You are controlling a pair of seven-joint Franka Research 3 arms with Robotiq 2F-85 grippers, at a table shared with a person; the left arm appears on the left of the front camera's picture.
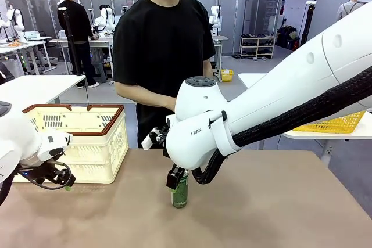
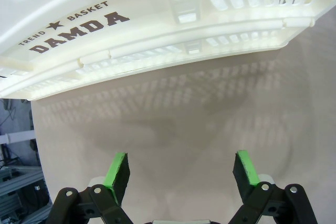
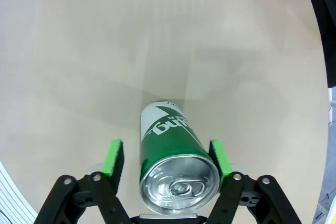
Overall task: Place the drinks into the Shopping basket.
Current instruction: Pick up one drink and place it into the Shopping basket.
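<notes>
Tan table [image 1: 279,207]; person [image 1: 163,45], black tee, stands at far side. Yellow mesh basket [image 1: 340,124] on white table [image 1: 314,135], bkgd right.

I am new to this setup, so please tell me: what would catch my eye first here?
First, the white right arm reaching across the middle of the table, with the right end effector open around an upright green can. Next, the cream DAMDA basket at the left side, with the left end effector open, facing its side. A person in black stands at the far edge.
</notes>
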